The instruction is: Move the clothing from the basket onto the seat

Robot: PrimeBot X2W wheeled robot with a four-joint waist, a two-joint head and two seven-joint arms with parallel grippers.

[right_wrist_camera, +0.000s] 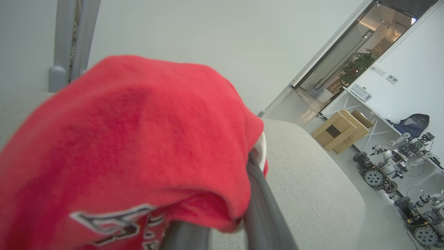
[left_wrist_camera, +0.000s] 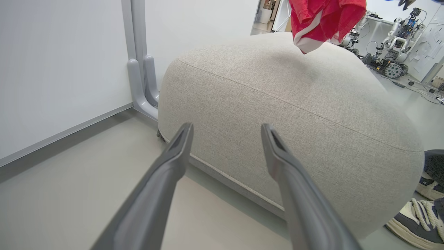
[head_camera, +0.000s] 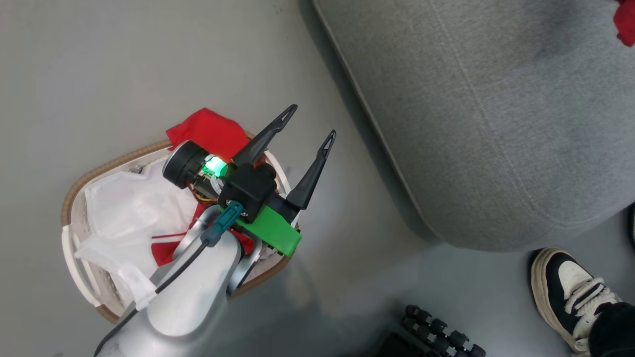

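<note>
The basket (head_camera: 99, 171) stands on the floor at the lower left, with a white liner (head_camera: 129, 208) and red clothing (head_camera: 213, 131) in it; a red-white striped trim (head_camera: 166, 243) shows beside my arm. My left gripper (head_camera: 312, 120) hangs open above the basket's right rim, nothing between its fingers, and faces the side of the seat (left_wrist_camera: 295, 114). The grey seat (head_camera: 496, 124) spreads across the upper right. My right gripper (right_wrist_camera: 242, 173) is shut on a red garment (right_wrist_camera: 138, 139) with white lettering, held above the seat (right_wrist_camera: 305, 173). That garment (left_wrist_camera: 326, 21) hangs over the cushion's top.
A person's shoe (head_camera: 570, 292) rests on the floor beside the seat's near corner. Dark rollers (head_camera: 441, 332) lie at the bottom edge. A white wall with a grey post (left_wrist_camera: 138, 69) stands behind the seat. Other robots (right_wrist_camera: 381, 173) and cardboard boxes (right_wrist_camera: 341, 130) are farther off.
</note>
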